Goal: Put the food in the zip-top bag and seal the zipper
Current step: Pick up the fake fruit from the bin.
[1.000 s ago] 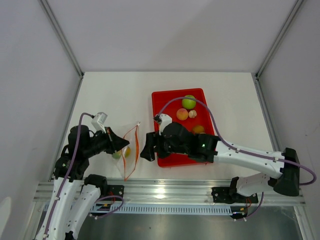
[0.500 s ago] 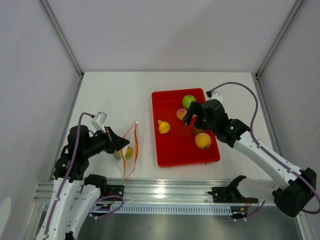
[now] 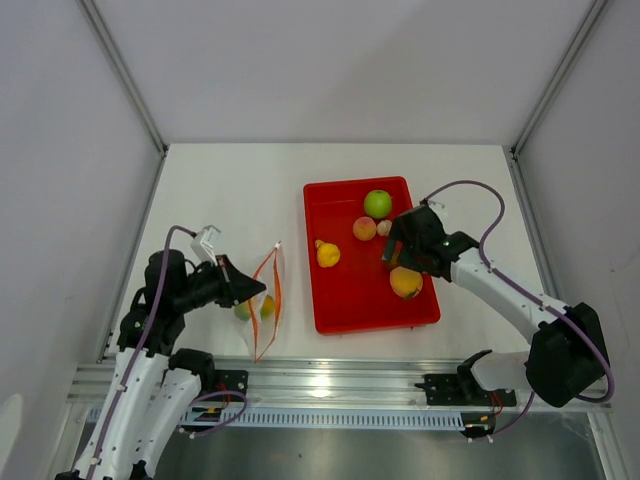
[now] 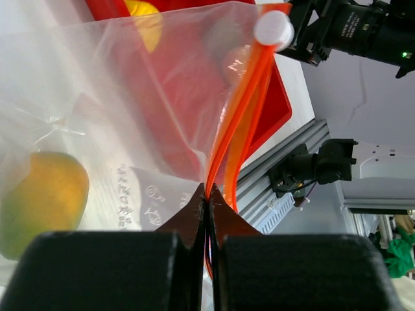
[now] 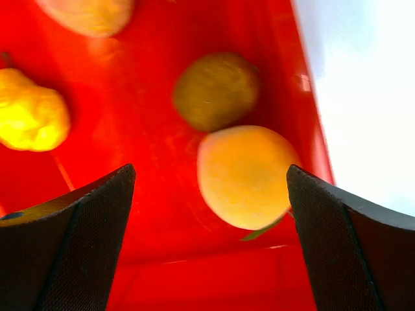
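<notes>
My left gripper (image 3: 240, 290) is shut on the orange-red zipper (image 3: 278, 285) of the clear zip-top bag (image 3: 262, 328) and holds its mouth open toward the tray. In the left wrist view the left gripper (image 4: 207, 194) pinches the zipper (image 4: 243, 110); a yellow-green mango (image 4: 42, 201) lies inside the bag (image 4: 130, 97). My right gripper (image 3: 400, 252) is open and empty, low over the tray. In the right wrist view the right gripper (image 5: 211, 170) straddles the orange (image 5: 246, 175), with a brown piece (image 5: 217, 91) beyond it. Green apple (image 3: 377, 203), peach (image 3: 364, 228), beige piece (image 3: 385, 228), yellow pear (image 3: 326, 253) and orange (image 3: 405, 283) lie in the tray.
The red tray (image 3: 325, 318) stands right of the bag, its raised rim around the fruit. White walls with metal posts close in the table's left, right and back. An aluminium rail (image 3: 340, 385) runs along the near edge.
My right arm has swung from beside the bag back over the tray and come down over the orange. My left gripper still holds the bag, shifted slightly.
</notes>
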